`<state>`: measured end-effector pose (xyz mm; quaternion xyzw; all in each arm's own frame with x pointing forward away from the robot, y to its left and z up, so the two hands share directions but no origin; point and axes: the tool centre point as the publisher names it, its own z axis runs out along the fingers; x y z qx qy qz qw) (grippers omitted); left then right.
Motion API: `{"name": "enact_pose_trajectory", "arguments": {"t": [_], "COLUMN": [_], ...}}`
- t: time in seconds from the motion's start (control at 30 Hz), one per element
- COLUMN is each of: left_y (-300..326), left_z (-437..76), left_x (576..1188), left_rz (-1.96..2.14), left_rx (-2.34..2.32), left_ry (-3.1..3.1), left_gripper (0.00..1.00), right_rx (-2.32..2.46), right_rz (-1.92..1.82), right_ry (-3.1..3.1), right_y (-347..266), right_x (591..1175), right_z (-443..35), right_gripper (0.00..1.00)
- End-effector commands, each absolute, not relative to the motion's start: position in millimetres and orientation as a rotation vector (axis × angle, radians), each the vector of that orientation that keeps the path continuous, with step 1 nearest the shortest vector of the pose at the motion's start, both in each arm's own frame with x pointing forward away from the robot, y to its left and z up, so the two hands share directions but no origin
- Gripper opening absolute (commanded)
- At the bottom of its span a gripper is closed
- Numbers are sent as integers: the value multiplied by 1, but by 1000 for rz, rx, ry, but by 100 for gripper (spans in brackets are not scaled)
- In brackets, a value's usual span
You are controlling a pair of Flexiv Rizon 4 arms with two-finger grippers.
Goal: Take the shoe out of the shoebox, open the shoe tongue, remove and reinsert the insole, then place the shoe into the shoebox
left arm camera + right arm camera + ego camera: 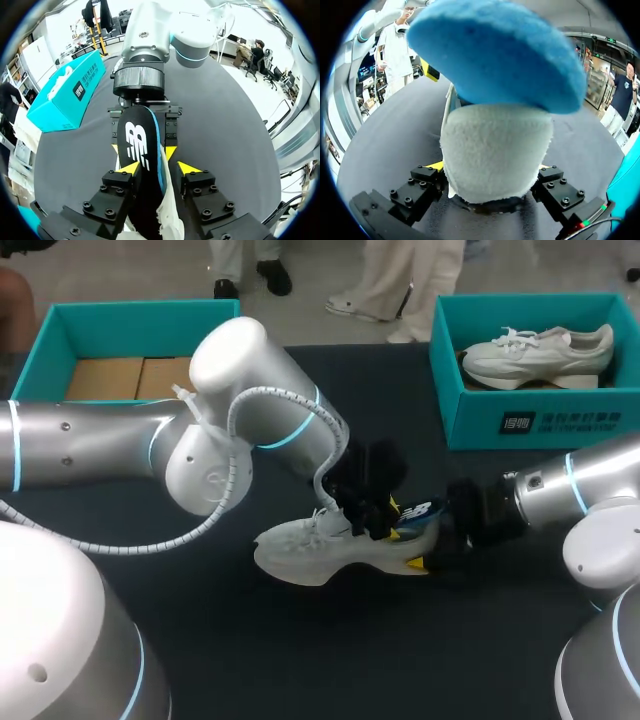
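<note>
**Insole lines up with the shoe, heel end toward the right gripper**

The shoe (310,550) sits near the middle of the table (300,660). Its toe points to the left edge and its heel points to the right edge.

The right gripper (490,172) comes in from the right edge. It squeezes the heel from both sides and holds the shoe steady.

The insole (142,150) sticks up out of the top of the shoe. Its heel end hangs over the back of the shoe. Its long side runs the same way as the shoe, straight from one gripper to the other. The front end goes down into the shoe and cannot be seen.

The left gripper (158,168) is right over the shoe's opening, and the insole runs through it. The pictures do not show if it pinches the insole or only sits around it.

The left gripper is the one nearer the insole, so it looks like the one to move it. The insole most likely has to slide along the shoe, toe to heel, while the right gripper keeps the heel from moving.
</note>
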<state>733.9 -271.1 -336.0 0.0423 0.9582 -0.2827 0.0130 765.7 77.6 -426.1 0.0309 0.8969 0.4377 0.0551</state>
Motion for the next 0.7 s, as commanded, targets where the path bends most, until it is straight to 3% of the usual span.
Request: {"name": "enact_pose_trajectory", "arguments": {"t": [0.03, 0.2, 0.3, 0.33, 0.4, 0.7], "left_y": [-277, -277, -276, -275, -275, -269], "left_z": [-343, -345, -347, -347, -347, -344], "left_x": [734, 738, 739, 739, 740, 739], "left_rz": [-843, -838, -834, -835, -835, -834], "left_rx": [101, 85, 78, 71, 64, 57], "left_ry": [2957, 2956, 2956, 2956, 2955, 2951], "left_gripper": [44, 42, 33, 27, 0, 0], "right_rx": [95, 95, 95, 95, 95, 95], "right_rz": [1325, 1325, 1325, 1325, 1325, 1325], "right_ry": [2723, 2723, 2723, 2723, 2723, 2723], "right_y": [79, 79, 79, 79, 79, 79], "right_x": [765, 765, 765, 765, 765, 765], "right_z": [-430, -430, -430, -430, -430, -430], "right_gripper": [0, 0, 0, 0, 0, 0]}}
